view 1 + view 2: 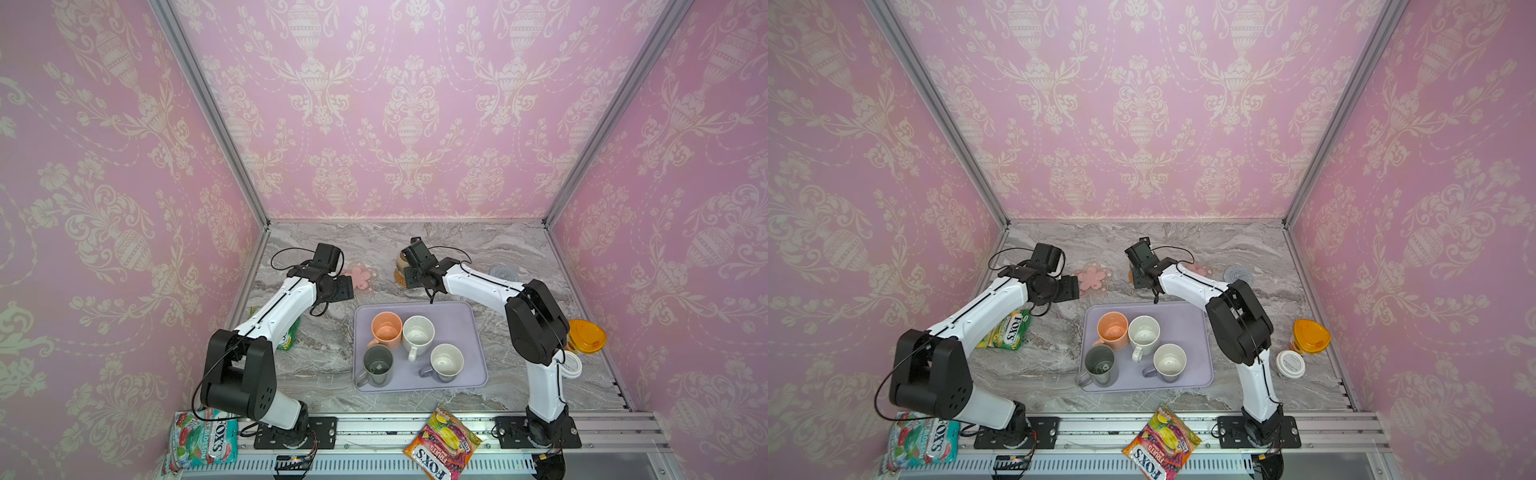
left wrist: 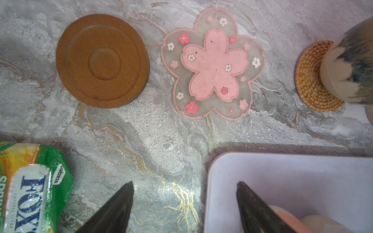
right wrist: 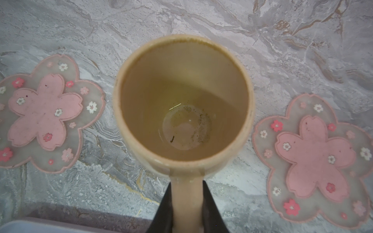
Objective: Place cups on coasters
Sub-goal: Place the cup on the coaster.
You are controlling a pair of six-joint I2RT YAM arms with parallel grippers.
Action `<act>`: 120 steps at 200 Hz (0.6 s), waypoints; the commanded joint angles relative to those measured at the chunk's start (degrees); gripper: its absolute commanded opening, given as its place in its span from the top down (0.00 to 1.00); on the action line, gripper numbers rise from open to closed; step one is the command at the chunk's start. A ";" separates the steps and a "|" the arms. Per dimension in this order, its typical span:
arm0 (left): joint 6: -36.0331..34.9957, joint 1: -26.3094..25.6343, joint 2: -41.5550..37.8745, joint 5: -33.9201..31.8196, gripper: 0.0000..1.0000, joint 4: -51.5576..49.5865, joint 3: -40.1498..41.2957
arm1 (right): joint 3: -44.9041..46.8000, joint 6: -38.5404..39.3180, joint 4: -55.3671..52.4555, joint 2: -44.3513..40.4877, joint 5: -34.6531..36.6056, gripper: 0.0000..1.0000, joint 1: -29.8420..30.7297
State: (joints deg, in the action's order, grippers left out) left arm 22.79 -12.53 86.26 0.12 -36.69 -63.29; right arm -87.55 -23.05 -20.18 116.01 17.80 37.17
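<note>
My right gripper (image 3: 186,182) is shut on the handle of the rounded beige cup (image 3: 182,100). The cup stands upright over the woven rattan coaster (image 2: 310,80), between two pink-flower coasters (image 3: 44,113) (image 3: 314,159); contact with the rattan cannot be told. My left gripper (image 2: 185,183) hangs open and empty by the tray's far-left corner. Close by lie a brown disc coaster (image 2: 103,60) and a flower coaster (image 1: 362,277). The peach (image 1: 386,330), speckled white (image 1: 418,332), grey-green (image 1: 378,365) and lavender (image 1: 446,362) cups stand on the lavender tray (image 1: 461,316). A pale blue knitted coaster (image 1: 503,272) lies far right.
A green candy bag (image 2: 30,187) lies left of the tray under the left arm. An orange-lidded container (image 1: 586,334) and a white-lidded jar (image 1: 572,365) stand by the right wall. Two more candy bags (image 1: 442,444) (image 1: 203,440) lie on the front rail.
</note>
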 commanded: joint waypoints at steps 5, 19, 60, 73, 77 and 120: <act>-0.99 0.40 0.93 1.19 0.18 -0.58 -1.65 | 0.45 -2.07 4.64 0.31 1.35 1.00 0.64; -1.08 0.40 0.93 1.20 0.18 -0.80 -1.89 | 0.67 -2.09 4.43 0.59 1.25 1.00 0.71; -1.08 0.37 0.65 1.11 0.18 -1.19 -2.28 | 1.01 -2.09 1.46 0.81 0.96 1.00 1.37; -1.08 0.34 0.64 1.20 0.18 -1.19 -2.37 | 1.89 -2.16 0.86 0.39 1.44 1.00 1.75; -1.08 0.35 0.63 1.20 0.18 -1.31 -2.37 | 2.25 -2.30 0.72 0.21 1.62 1.00 1.80; -0.82 0.34 0.60 1.48 0.18 -1.28 -2.56 | 6.00 -4.47 -0.05 -0.87 1.79 1.00 2.76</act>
State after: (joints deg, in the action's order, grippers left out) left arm 22.81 -12.53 86.74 0.78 -36.91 -64.16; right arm -84.09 -25.39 -18.87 116.01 19.55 39.18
